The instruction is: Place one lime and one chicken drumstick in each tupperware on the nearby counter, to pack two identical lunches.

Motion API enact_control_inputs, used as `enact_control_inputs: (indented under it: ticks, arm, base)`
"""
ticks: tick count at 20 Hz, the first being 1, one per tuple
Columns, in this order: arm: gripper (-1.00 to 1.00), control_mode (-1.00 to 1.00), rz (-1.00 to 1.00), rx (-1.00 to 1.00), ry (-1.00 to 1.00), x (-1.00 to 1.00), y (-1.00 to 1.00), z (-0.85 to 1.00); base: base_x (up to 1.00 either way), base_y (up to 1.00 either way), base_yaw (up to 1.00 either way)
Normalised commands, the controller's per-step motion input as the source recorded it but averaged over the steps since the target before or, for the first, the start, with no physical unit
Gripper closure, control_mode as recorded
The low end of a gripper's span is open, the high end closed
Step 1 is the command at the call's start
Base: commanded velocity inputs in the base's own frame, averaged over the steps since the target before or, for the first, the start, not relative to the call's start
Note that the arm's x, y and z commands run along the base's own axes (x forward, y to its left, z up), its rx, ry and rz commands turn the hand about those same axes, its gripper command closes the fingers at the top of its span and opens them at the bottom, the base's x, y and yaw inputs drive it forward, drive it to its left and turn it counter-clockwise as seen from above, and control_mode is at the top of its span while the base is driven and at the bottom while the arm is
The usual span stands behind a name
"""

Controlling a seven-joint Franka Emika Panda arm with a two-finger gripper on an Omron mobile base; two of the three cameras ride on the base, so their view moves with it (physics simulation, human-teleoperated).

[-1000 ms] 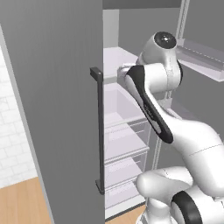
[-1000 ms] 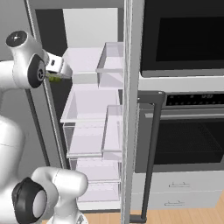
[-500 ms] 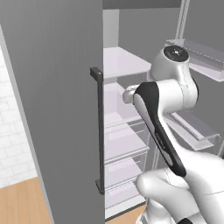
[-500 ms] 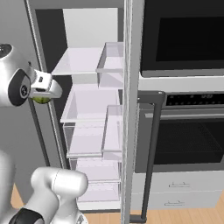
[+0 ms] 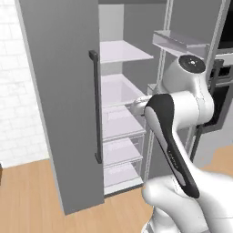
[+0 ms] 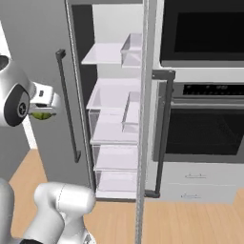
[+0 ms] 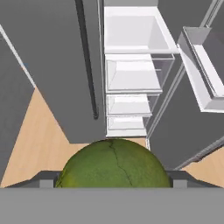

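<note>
A lime (image 7: 113, 164), green with a rough, finely cracked skin, sits between my two finger tips at the bottom of the hand view. My gripper (image 7: 113, 181) is shut on it. In the right base view the gripper (image 6: 45, 107) hangs in the air at the left, in front of the closed left fridge door, with the lime (image 6: 42, 115) showing under the white hand. In the left base view my own forearm covers most of the hand.
The fridge stands open ahead with pale shelves (image 5: 119, 91) and clear drawers (image 6: 114, 157). Its grey door (image 5: 63, 104) with a dark bar handle (image 5: 96, 104) swings out to the right. A black wall oven (image 6: 205, 133) is on the right, above a wood floor (image 7: 39, 140).
The gripper has drawn back out of the fridge with the lime and swung left. The whole picture has also shifted, so the fridge now looks farther off.
</note>
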Motion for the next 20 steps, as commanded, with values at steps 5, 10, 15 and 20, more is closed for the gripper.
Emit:
enact_control_inputs:
  ticks: [5,10,15,20]
  arm:
    - [1.0,1.0,0.0,0.0,0.0,0.0,0.0,0.0]
    - [1.0,1.0,0.0,0.0,0.0,0.0,0.0,0.0]
    - [1.0,1.0,0.0,0.0,0.0,0.0,0.0,0.0]
    - [1.0,1.0,0.0,0.0,0.0,0.0,0.0,0.0]
  base:
    - [-1.0,0.17,0.08]
    - [-1.0,0.05,-0.2]
    - [-1.0,0.0,-0.48]
    - [-0.94,-0.25,-0.62]
